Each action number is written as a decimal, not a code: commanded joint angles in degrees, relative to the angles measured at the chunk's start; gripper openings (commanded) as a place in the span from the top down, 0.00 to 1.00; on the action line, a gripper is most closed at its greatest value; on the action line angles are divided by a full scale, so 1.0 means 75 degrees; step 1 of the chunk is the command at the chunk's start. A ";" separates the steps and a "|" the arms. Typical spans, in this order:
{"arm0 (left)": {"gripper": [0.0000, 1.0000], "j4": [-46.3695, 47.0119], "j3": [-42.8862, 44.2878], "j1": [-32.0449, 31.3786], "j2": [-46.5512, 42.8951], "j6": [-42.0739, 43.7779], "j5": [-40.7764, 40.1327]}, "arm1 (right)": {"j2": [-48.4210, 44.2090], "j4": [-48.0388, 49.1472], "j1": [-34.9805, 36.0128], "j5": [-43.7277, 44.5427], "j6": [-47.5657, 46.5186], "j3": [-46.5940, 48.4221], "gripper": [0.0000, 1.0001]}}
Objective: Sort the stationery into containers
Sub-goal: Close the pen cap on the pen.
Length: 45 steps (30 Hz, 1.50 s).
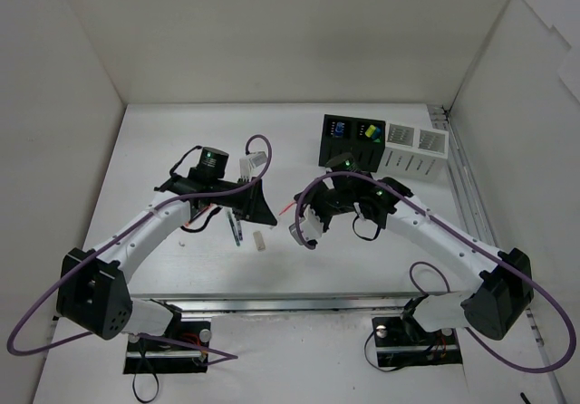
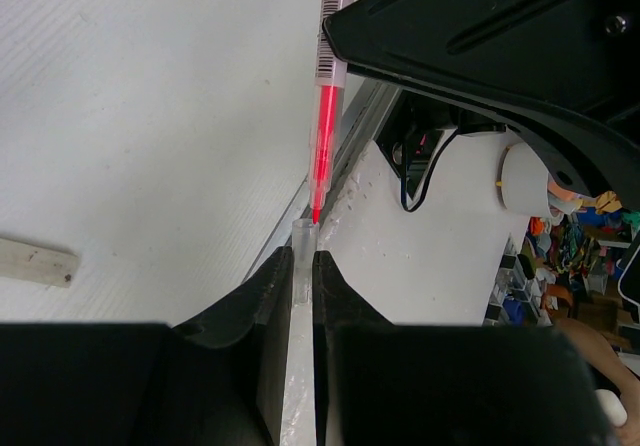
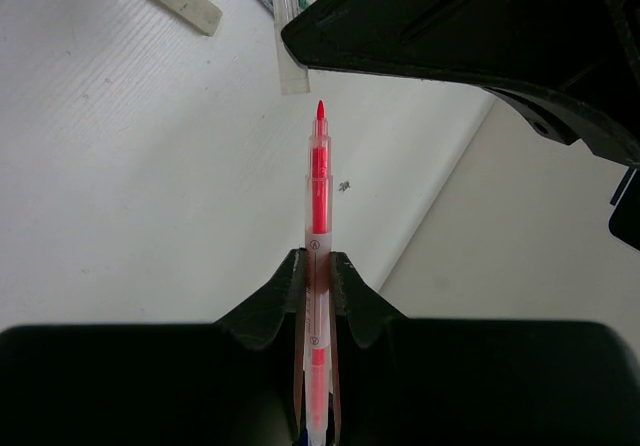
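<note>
Red pen: right gripper is clamping its barrel. Clear cap: left gripper is pinching it. Step: capping, using 2 arms. Next: seating tip squarely in cap.

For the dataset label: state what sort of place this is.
Probably a lab robot test cell: a white table boxed in by white panel walls, left arm and right arm bolted at its near edge, a black box and white perforated boxes for sorting.
</note>
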 commanded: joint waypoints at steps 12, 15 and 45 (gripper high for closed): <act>1.00 -0.0209 0.0303 -0.0037 -0.0576 0.0163 -0.0026 | -0.0021 0.0143 0.0068 -0.0065 -0.0072 0.0067 1.00; 1.00 -0.0280 0.0314 -0.0037 -0.0576 0.0209 -0.0050 | -0.0021 0.0155 0.0080 -0.0159 -0.0119 0.0032 1.00; 1.00 -0.0011 0.0349 -0.0037 -0.0552 0.0210 -0.0073 | -0.0033 0.0143 0.0654 -0.0136 -0.0436 -0.0167 1.00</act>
